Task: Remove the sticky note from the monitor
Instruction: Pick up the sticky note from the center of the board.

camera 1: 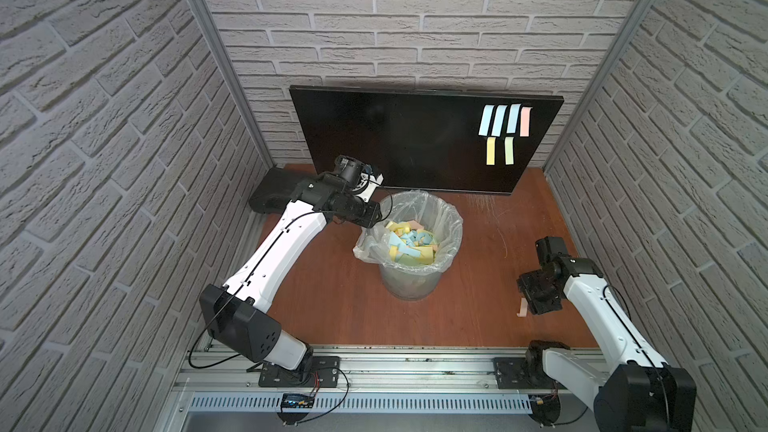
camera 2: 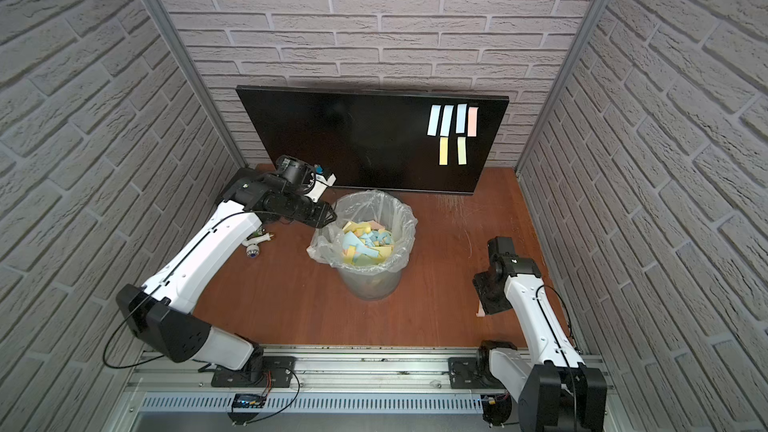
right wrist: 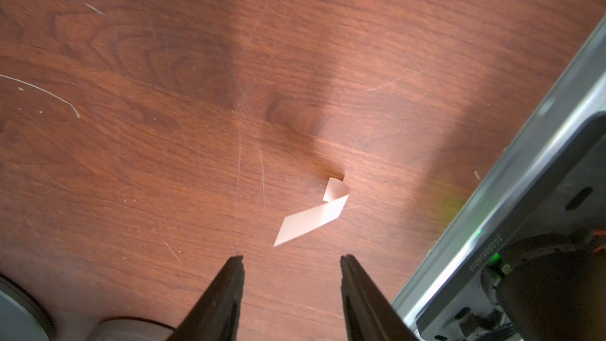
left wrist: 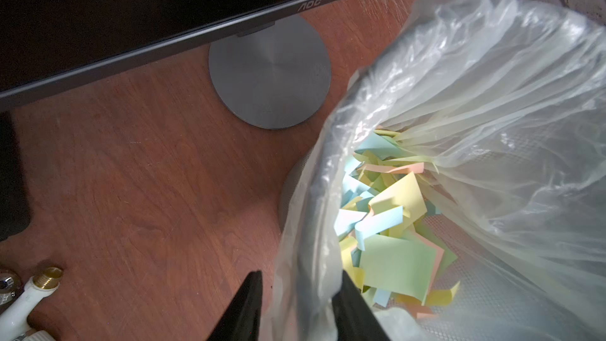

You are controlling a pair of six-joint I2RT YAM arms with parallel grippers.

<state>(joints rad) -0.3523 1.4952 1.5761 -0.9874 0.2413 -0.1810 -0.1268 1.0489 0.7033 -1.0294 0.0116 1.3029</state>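
Sticky notes (camera 1: 498, 120) sit at two o'clock on the monitor (camera 1: 395, 139). A pink note (right wrist: 311, 221) lies curled on the table (right wrist: 131, 93) before the wide, empty right end effector (right wrist: 292, 257); best to pinch its raised curl. The left end effector (left wrist: 300, 273) clamps the bin liner (left wrist: 475, 77).

Your left arm (camera 1: 274, 251) climbs from its near-left base and slants far, toward the middle of the scene. The left wrist (camera 1: 332, 197) is bent so the left gripper (left wrist: 300, 277) points right and slightly down. Its fingers (left wrist: 249, 306) are clamped on the lined bin rim (left wrist: 308, 198), one outside and one inside. Your right arm (camera 1: 598, 317) rises from the near-right base and leans far along the right side. The right wrist (camera 1: 557, 263) is folded over so the right gripper (right wrist: 292, 257) faces down. Its fingers (right wrist: 226, 290) stand apart with nothing between them.
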